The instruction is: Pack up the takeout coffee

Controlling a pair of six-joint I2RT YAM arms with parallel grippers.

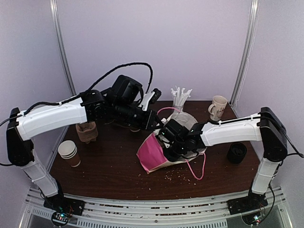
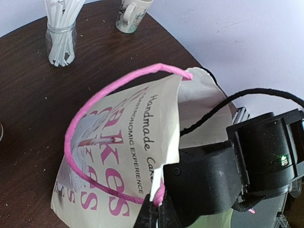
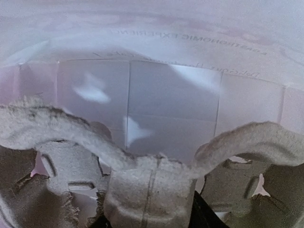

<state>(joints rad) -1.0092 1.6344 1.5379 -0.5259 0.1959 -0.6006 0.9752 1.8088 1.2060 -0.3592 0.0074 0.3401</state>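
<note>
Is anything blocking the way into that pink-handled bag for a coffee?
Yes: the right gripper and the tray it grips sit inside the bag, filling its mouth. The coffee itself isn't clearly visible.

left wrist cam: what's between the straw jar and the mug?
Nothing. Only bare dark tabletop separates the straw jar and the mug. It is clearest in the left wrist view; the top external view agrees.

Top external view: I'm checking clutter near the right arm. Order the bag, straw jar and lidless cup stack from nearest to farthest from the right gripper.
1. Bag: centre of the table, its mouth around the right gripper.
2. Straw jar: behind the gripper, at the back.
3. Cup stack: far left edge.
</note>
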